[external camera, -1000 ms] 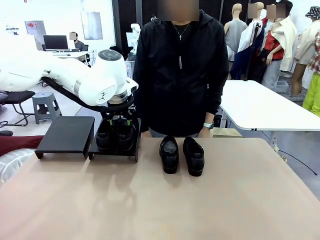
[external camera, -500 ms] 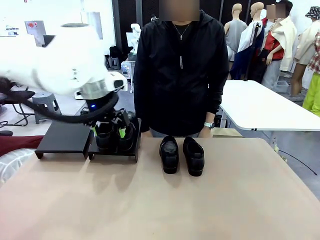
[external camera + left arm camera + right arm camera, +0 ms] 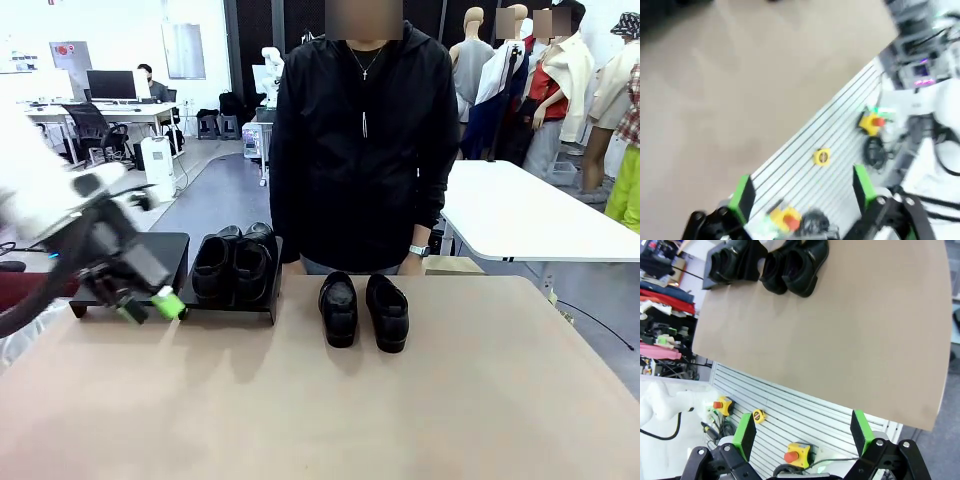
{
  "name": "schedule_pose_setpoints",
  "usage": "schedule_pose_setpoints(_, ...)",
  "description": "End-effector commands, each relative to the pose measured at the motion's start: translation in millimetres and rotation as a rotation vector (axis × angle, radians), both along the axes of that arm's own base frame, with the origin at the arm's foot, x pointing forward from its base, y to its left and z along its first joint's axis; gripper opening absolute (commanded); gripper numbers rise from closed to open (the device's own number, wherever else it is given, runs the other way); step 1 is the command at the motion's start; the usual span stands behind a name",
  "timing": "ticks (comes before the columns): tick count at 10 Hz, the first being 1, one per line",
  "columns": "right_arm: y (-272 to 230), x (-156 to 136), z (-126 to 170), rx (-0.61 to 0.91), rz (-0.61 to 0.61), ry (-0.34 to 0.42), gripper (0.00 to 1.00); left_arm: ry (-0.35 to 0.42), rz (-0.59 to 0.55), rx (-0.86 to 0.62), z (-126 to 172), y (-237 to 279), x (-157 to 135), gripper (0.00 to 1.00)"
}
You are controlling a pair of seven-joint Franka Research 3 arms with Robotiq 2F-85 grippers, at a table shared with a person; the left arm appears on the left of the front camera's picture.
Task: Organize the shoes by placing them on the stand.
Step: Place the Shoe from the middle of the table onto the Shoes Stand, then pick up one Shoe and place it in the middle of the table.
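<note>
1. Front view: the left gripper (image 3: pixel 148 307) is swinging back toward the near left edge of the table (image 3: pixel 320 420), blurred, its jaws spread and carrying nothing. A second ago it was hanging over the right half of the stand (image 3: pixel 228 303). The first pair of shoes (image 3: pixel 235 268) is staying there, side by side, so that pair looks placed. The second pair (image 3: pixel 363 310) is still waiting on the table in front of the person (image 3: pixel 360 150), beside the stand, whose left half is sitting free.
2. Left wrist view: the picture is smearing with motion. The green pads are standing wide apart over the table edge.
3. Right wrist view: the right gripper (image 3: pixel 802 434) is hanging back off the near edge, jaws spread and empty, looking across at both pairs.
</note>
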State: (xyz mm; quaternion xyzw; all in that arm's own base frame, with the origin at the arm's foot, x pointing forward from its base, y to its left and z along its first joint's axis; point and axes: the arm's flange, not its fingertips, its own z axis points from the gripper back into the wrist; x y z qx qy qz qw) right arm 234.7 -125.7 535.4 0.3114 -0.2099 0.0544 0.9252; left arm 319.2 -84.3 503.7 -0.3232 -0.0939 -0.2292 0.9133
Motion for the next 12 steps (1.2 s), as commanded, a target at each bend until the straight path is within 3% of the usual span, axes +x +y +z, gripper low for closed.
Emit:
schedule_pose_setpoints(1, 0.6, -0.9, 1.5, 0.012, 0.007, -0.013, 1.00, 0.053, 0.195, -0.242, -32.4, 85.1, -6.8, 1.00)
schedule_pose_setpoints(3, 0.6, -0.9, 1.5, 0.012, 0.007, -0.013, 1.00, 0.200, 0.281, -0.235, -52.2, 113.9, 12.3, 1.00)
schedule_pose_setpoints(4, 0.6, -0.9, 1.5, 0.012, 0.007, -0.013, 1.00, 0.072, 0.173, -0.196, -32.7, 92.4, -12.3, 1.00)
schedule_pose_setpoints(12, 0.6, -0.9, 1.5, 0.012, 0.007, -0.013, 1.00, 0.072, 0.173, -0.196, -32.7, 92.4, -12.3, 1.00)
